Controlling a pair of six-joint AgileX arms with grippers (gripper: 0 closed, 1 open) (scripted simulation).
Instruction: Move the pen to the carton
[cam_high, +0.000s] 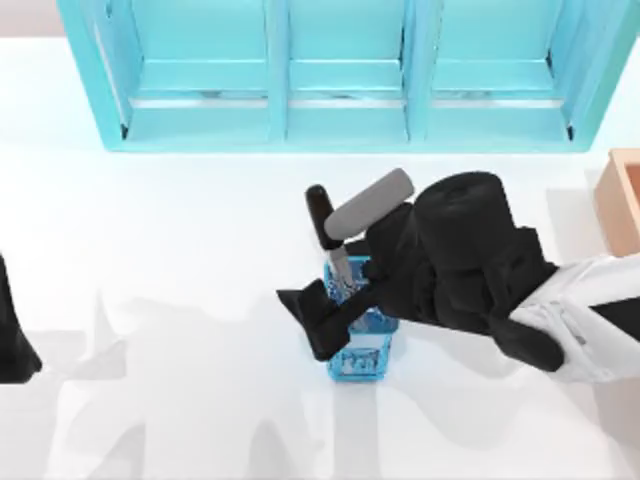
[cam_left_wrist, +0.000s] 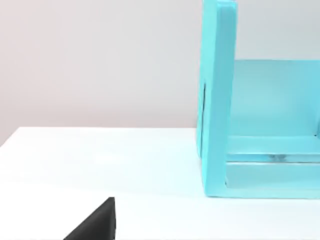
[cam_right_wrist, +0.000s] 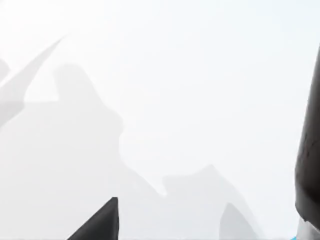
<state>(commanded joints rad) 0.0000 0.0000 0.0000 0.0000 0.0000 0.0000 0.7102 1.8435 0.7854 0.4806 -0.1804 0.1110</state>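
The pen (cam_high: 327, 228), with a black cap and a silver barrel, stands tilted in a small blue mesh cup (cam_high: 362, 345) at the table's middle. My right gripper (cam_high: 302, 322) reaches in from the right over the cup, its black fingers right at the cup, around the pen. In the right wrist view the pen's black cap (cam_right_wrist: 309, 160) stands off to the side of one dark fingertip (cam_right_wrist: 102, 220), apart from it. The tan-orange carton (cam_high: 625, 200) sits at the table's right edge, partly cut off. My left arm (cam_high: 12, 335) stays parked at the far left.
A big turquoise shelf unit (cam_high: 340, 75) spans the back of the table, and its side wall (cam_left_wrist: 217, 100) appears in the left wrist view. White tabletop lies between the cup and the carton.
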